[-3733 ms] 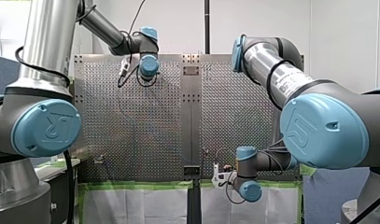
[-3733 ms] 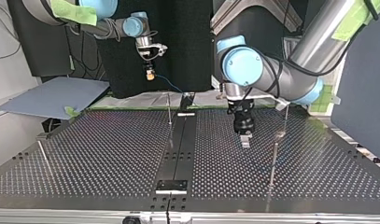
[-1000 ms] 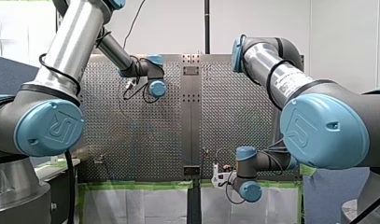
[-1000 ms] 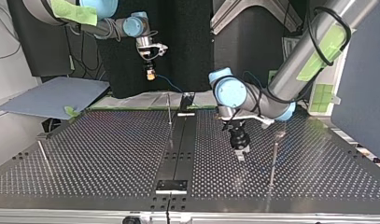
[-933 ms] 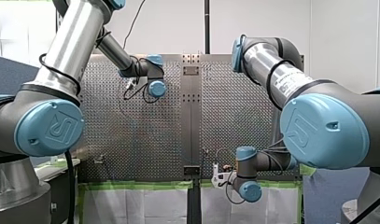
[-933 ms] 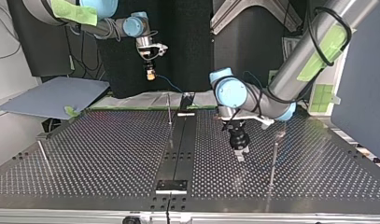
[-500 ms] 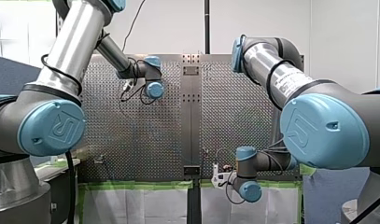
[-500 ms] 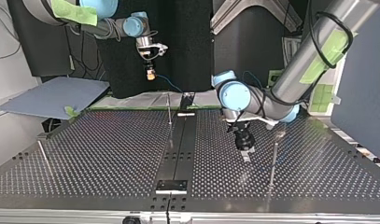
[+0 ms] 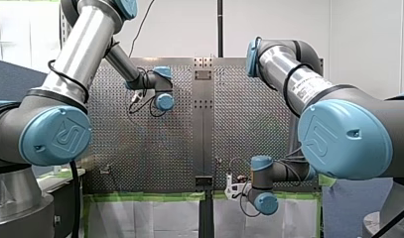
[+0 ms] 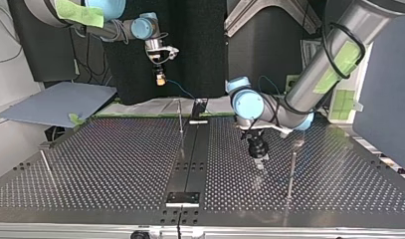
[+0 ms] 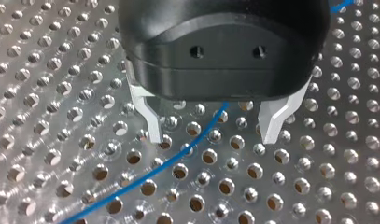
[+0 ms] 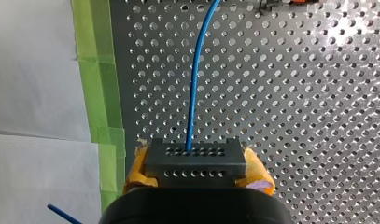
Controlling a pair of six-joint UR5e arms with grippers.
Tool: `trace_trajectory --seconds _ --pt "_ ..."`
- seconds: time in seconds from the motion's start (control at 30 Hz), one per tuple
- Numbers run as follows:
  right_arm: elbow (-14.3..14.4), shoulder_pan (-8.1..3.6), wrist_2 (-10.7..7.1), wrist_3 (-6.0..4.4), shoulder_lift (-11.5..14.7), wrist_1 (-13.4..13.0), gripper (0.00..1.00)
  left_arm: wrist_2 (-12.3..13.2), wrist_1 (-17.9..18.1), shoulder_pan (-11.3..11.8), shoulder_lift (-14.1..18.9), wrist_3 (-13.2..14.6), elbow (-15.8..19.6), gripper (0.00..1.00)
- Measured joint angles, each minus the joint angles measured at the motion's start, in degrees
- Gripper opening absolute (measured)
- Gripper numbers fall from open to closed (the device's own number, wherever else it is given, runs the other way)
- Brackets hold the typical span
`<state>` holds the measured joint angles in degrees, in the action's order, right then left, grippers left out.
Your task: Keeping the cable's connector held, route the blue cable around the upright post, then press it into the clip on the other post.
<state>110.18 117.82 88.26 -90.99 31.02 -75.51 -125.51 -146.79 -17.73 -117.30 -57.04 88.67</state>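
Front view: left gripper (image 9: 135,96) is out over the table (image 9: 140,144), well apart from right gripper (image 9: 231,188).
Top view: blue cable (image 10: 182,90) leaves right gripper twd upright post (image 10: 180,117).
Left wrist view: left gripper spread wide, empty. Cable lies under it, crossing diag. btwn the fingers (image 11: 152,123), so prob. a straight drop gets it.
Right wrist view: yellow pads (image 12: 137,168) clamped on connector (image 12: 195,161), cable running straight ahead.

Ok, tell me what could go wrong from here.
1. My left hand is open astride the blue cable, which runs slantwise and nearer one finger. Shutting may catch it off-centre or let it slip out.
2. My right hand grips the connector only by its sides. A hard pull during routing could tug it loose.
3. The thin post stands close beside my left hand. A sweep might knock it.
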Motion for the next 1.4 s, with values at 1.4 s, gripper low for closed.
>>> trace_trajectory --seconds 1.4 --pt "0.0 0.00 -0.01 0.00 0.0 0.1 0.00 -5.9 -2.0 -3.7 -8.8 5.8 -0.5 1.00"
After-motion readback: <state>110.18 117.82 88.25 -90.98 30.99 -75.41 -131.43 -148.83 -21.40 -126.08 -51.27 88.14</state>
